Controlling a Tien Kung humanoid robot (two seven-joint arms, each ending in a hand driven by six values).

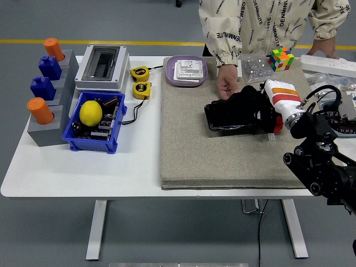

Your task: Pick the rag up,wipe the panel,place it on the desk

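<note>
A glossy black panel [231, 119] lies on the beige mat [222, 156], right of centre. A dark rag seems to lie bunched on the panel's far part, but it blends with my black right hand [251, 104] and I cannot separate the two. My right hand, with a white and red wrist [282, 97], reaches in from the right and sits over the panel's right half, on or just above it. A person's hand [227, 84] rests at the panel's far left corner.
A purple plate [172, 75] with a white switch box stands on the mat's far left corner. A colour cube [281, 59], a clear bag [254, 68] and a white power strip [328, 65] are at the back right. A blue bin [75, 142], tape measures and a grey box stand left.
</note>
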